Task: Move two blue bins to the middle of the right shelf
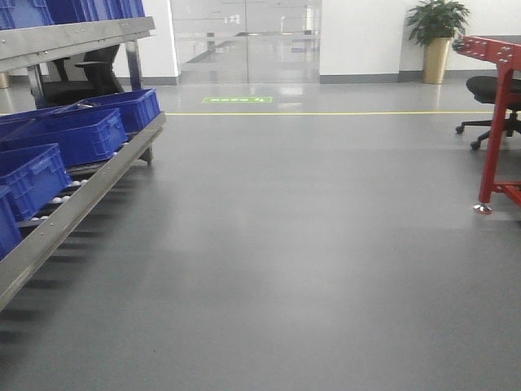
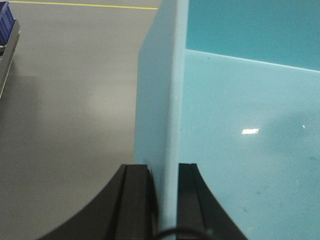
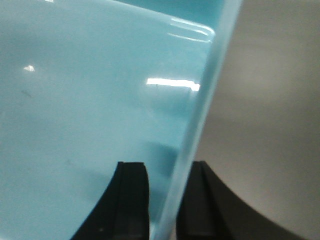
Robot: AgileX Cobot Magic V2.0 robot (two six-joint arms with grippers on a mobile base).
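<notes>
Clenching the left end effector [image 2: 165, 171] on one wall and the right end effector [image 3: 168, 169] on the opposite wall of a pale blue bin [image 2: 245, 135] spanning between them, needing level, matched motion of both to avoid twisting it, right shelf unseen.

Grey glossy floor [image 1: 285, 244], yellow line [image 1: 326, 113], glass doors [image 1: 244, 41], potted plant [image 1: 437, 32].

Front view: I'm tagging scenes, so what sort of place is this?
Probably a warehouse or factory floor: a steel roller rack holding royal-blue crates, a red conveyor frame, and a yellow floor line.
</notes>
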